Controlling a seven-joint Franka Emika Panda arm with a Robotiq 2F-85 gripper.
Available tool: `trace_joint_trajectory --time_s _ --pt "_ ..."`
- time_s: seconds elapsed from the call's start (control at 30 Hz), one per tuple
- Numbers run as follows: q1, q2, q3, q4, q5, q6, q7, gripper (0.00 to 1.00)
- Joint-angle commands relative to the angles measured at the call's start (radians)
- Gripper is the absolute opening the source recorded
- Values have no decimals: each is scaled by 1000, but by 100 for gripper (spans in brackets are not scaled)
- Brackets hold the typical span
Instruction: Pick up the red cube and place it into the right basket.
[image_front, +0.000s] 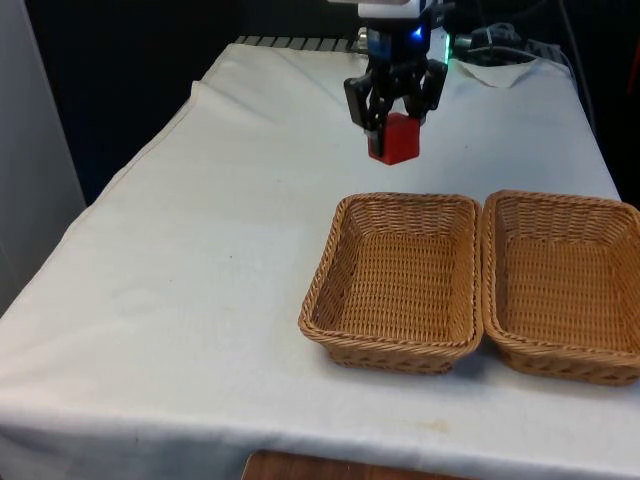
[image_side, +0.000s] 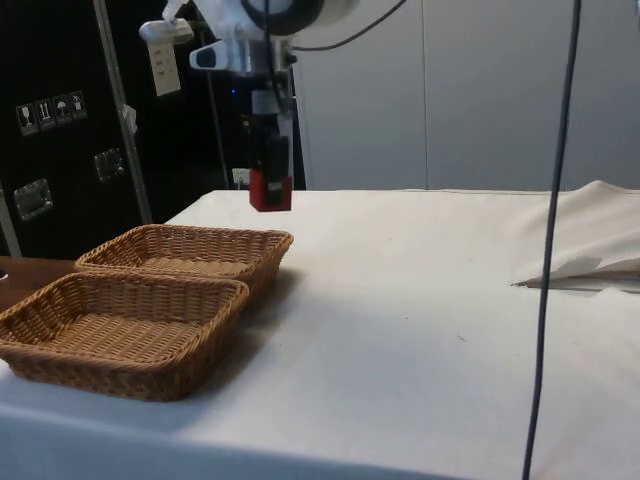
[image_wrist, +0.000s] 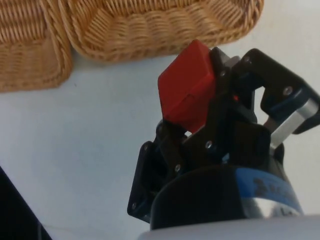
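Observation:
My black gripper (image_front: 393, 118) hangs above the white cloth, shut on the red cube (image_front: 395, 138), which sits tilted between the fingers. It is lifted off the table, behind the far rim of the left wicker basket (image_front: 345, 215) in the front view. The right wicker basket (image_front: 497, 215) stands close beside it, on the front view's right. In the side view the red cube (image_side: 271, 190) hangs over the far basket's (image_side: 240, 237) back edge, with the gripper (image_side: 271, 172) above it. The wrist view has the red cube (image_wrist: 187, 85) clamped in the gripper (image_wrist: 192, 107), both basket rims (image_wrist: 165, 37) just beyond.
The two baskets sit side by side near the table's front edge. A fold of white cloth (image_side: 590, 262) lies raised at the side view's right. A dark cable (image_side: 550, 250) hangs down in front of the side camera. Open cloth stretches across the front view's left.

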Motion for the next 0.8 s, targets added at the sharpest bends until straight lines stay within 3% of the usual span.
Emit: trace_joint_trajectory --time_s 0.0,0.1,0.13,0.17,0.33,0.4,0.43,0.47,0.7,0.77 --pt "-6 15 6 21 21 -8 -14 2" --pt "-7 45 7 54 39 -10 -23 2" --pt "-1 41 0 46 25 -1 -12 2" --pt "-8 55 7 66 45 -11 -26 2" --pt "-13 116 8 138 78 -16 -41 2" --pt "-13 136 8 163 88 -18 -44 2" --pt "-5 135 0 156 77 -7 -35 2" --pt "-13 146 8 176 92 -19 -45 2" --pt "-14 225 9 278 122 -33 -46 2" --pt "-6 224 0 274 113 -25 -38 2"
